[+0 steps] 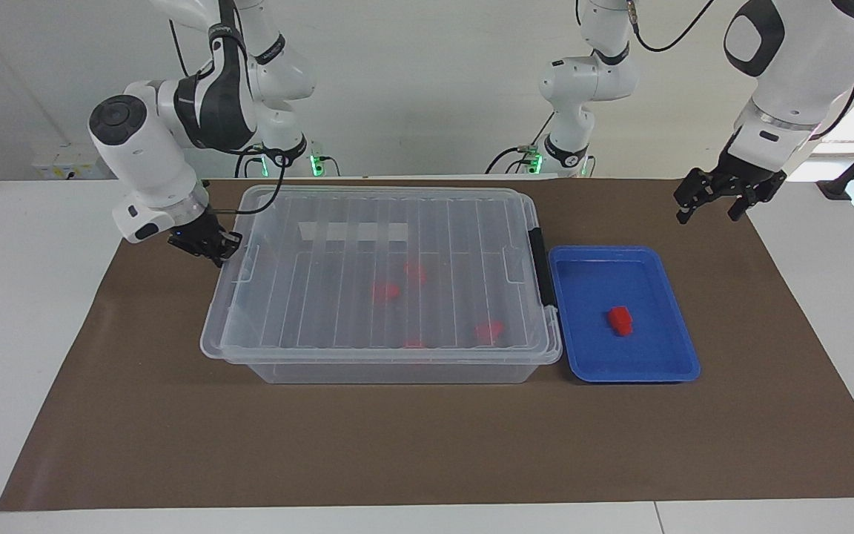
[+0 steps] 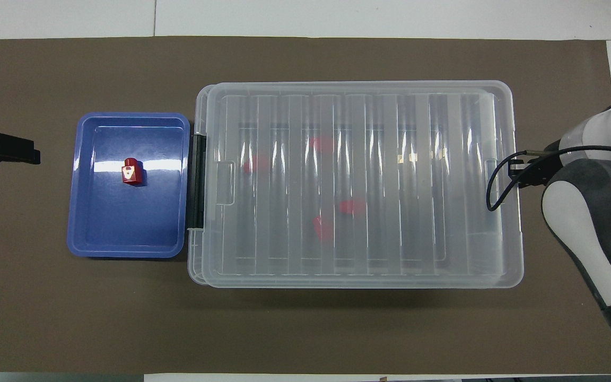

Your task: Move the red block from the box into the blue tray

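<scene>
The box (image 1: pixel 308 222) (image 2: pixel 443 239) lies along the middle of the mat with its ribbed clear lid on. Several red blocks (image 1: pixel 386 291) (image 2: pixel 352 207) show blurred through the lid. Beside the box, toward the left arm's end, sits the blue tray (image 1: pixel 646 360) (image 2: pixel 125 228) with one red block (image 1: pixel 620 320) (image 2: pixel 130 172) lying in it. My right gripper (image 1: pixel 216 248) (image 2: pixel 520 172) is shut at the box's end rim toward the right arm's end; what it touches there is hidden. My left gripper (image 1: pixel 709 215) (image 2: pixel 32 154) hangs open and empty over the mat beside the tray.
A brown mat (image 1: pixel 397 445) (image 2: pixel 305 329) covers the table under everything. A black latch (image 1: pixel 543 267) (image 2: pixel 197 180) runs along the box's end next to the tray. A black cable (image 2: pixel 496 185) loops from the right wrist over the box's end rim.
</scene>
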Controlling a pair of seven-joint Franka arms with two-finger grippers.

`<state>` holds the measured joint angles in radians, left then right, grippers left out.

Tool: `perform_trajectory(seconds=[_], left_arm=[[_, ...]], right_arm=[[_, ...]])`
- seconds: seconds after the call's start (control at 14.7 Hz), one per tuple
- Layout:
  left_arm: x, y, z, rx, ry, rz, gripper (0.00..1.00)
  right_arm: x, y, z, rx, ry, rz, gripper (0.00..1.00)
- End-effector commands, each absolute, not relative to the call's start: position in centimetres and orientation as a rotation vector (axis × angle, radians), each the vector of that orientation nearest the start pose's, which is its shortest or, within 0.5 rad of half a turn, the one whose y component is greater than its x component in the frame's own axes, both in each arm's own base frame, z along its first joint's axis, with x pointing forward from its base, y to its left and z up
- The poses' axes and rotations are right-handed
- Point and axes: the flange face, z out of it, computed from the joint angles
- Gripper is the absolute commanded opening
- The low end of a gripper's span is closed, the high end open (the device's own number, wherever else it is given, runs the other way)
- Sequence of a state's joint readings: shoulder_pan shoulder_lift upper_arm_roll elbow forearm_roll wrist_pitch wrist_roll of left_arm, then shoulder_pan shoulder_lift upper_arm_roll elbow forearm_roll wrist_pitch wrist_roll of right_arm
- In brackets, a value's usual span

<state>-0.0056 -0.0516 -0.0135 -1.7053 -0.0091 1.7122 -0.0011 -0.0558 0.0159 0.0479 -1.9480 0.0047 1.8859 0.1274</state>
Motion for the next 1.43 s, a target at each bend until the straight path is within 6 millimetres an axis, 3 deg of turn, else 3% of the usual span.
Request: perform_trajectory(seconds=[0.0, 0.34, 0.75, 0.89, 1.02, 1.16, 1.36], left_arm=[[54.4, -1.0, 60.7, -3.165, 0.008, -0.082, 1.0], [54.4, -1.0, 60.7, -3.165, 0.008, -0.085, 1.0], [54.4, -1.0, 60.8, -3.164, 0.008, -0.087, 1.0], [54.4, -1.0, 60.8, -3.164, 0.008, -0.087, 1.0], [54.4, -0.9, 60.7, -3.164, 0.006, -0.085, 1.0], [54.4, -1.0, 60.7, -3.165, 0.008, -0.085, 1.0], [54.4, -0.9, 60.7, -3.164, 0.006, -0.085, 1.0]], right_arm=[[55.0, 0.1, 46.6, -3.115, 0.249, 0.091, 0.0], [55.9, -0.3, 48.8, -3.112, 0.243, 0.093, 0.0], [55.6, -2.1, 55.6, -3.114, 0.28, 0.157, 0.0], [55.1, -2.0, 59.7, -3.132, 0.275, 0.173, 0.0], [54.8, -2.4, 60.6, -3.12, 0.285, 0.202, 0.04], [54.7, -2.8, 60.3, -3.117, 0.287, 0.212, 1.0], [54.7, -3.0, 60.4, -3.116, 0.299, 0.207, 1.0]])
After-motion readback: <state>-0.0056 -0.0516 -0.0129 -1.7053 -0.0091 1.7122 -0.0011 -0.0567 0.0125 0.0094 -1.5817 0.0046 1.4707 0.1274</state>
